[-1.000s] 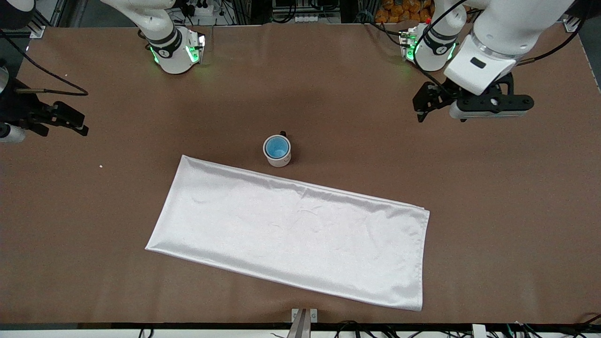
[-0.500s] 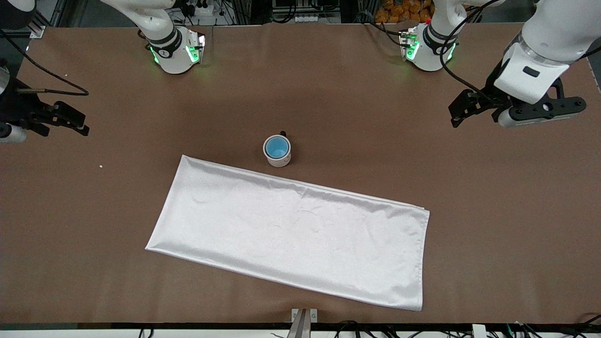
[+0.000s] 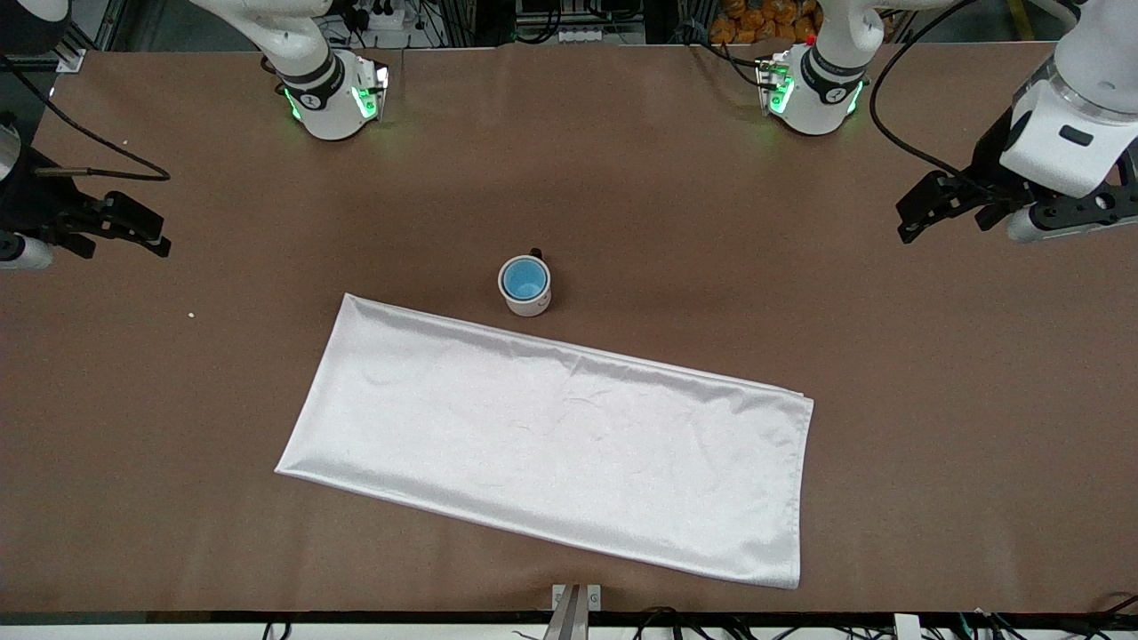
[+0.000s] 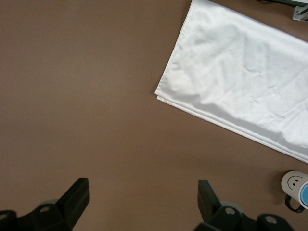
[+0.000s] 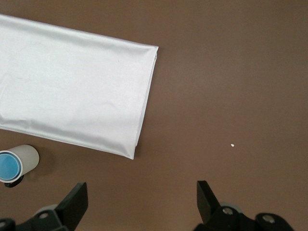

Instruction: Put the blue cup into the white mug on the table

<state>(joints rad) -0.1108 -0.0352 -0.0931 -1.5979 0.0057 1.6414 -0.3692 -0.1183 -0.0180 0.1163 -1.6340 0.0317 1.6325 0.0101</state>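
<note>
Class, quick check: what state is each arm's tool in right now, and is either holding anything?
Left tool: open, holding nothing, over bare table at the left arm's end.
Right tool: open, holding nothing, over bare table at the right arm's end.

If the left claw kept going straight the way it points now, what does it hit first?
Most likely bare table. The left claw is open and points down at brown tabletop; the white cloth and white mug lie off to the side.

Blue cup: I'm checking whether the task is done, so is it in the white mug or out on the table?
In. The blue cup sits inside the white mug's rim.
</note>
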